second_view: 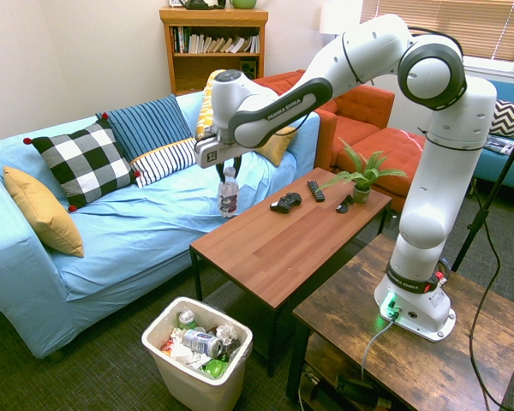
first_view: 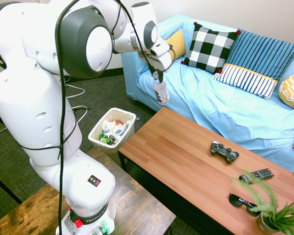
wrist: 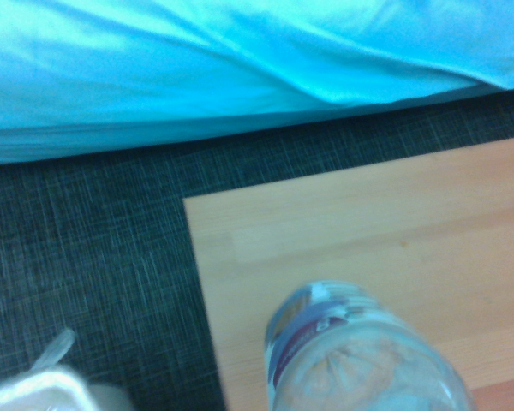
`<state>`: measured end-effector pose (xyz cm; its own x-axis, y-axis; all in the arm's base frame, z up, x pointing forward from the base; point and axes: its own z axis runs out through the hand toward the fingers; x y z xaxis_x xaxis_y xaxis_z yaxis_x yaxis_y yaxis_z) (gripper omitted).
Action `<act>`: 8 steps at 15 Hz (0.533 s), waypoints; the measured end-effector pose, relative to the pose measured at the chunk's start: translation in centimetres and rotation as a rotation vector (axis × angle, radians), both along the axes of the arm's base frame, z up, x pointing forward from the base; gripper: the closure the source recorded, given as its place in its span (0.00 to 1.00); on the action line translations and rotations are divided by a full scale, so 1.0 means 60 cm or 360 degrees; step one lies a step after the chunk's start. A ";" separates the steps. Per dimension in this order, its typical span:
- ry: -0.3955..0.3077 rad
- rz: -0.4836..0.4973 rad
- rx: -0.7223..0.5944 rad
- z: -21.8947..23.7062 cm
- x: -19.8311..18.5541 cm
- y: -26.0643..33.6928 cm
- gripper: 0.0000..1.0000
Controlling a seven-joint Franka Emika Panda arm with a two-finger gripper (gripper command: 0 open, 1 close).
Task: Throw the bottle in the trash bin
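While the bottle (second_view: 229, 194) is held by its cap in the closed gripper (second_view: 223, 170) and hangs above the bench (second_view: 283, 244) corner nearest the sofa (second_view: 111, 240), it is best carried clear of the bench edge and centred over the trash bin (second_view: 173, 374) before being released. The bin, on the floor just beside the bench, is already loaded with cans and crumpled wrappers, so a low, steady drop is advised.

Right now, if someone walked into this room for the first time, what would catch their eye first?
Probably the big white arm reaching out over the near end of the wooden coffee table, its gripper shut on the top of a small clear bottle that hangs clear above the tabletop. Next, the light blue sofa behind it, with a black-and-white checked cushion. The white trash bin, full of colourful litter, stands on the floor off the table's end.
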<state>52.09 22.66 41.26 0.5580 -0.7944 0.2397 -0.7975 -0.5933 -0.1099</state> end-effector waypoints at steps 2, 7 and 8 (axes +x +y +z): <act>0.0011 0.0073 -0.0015 -0.043 -0.024 0.099 1.00; 0.0036 0.0281 -0.0057 -0.163 -0.143 0.315 1.00; 0.0047 0.0315 -0.0074 -0.191 -0.162 0.342 1.00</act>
<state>42.40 43.19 29.78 0.7095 -0.6571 0.2546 -0.6673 -0.7426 -0.0571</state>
